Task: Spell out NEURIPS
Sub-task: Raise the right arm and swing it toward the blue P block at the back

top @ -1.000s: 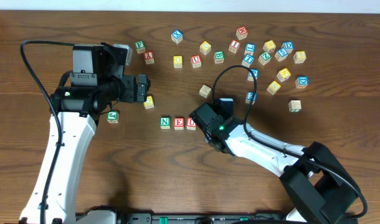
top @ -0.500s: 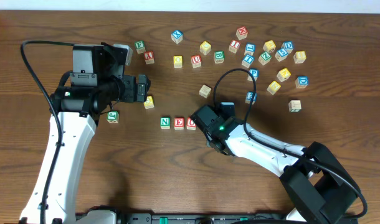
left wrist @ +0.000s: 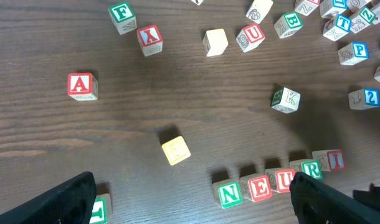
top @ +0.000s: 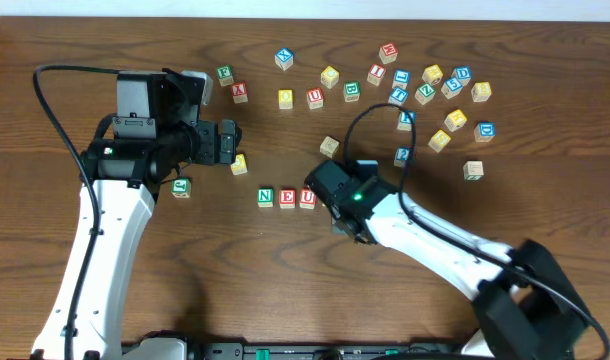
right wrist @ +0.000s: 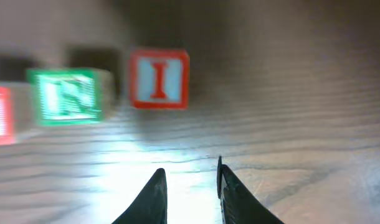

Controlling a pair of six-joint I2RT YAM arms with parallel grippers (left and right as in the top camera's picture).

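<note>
Right claw [right wrist: 190, 168] back, red I [right wrist: 159, 79] ahead

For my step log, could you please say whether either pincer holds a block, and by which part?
Nothing is held: left pincer and right pincer are both empty; the red I sits free.

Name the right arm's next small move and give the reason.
Probably lift the right gripper away from the I and swing toward the blue P. N, E, U, R and I already stand in line, the gripper is empty, and P comes next.
</note>
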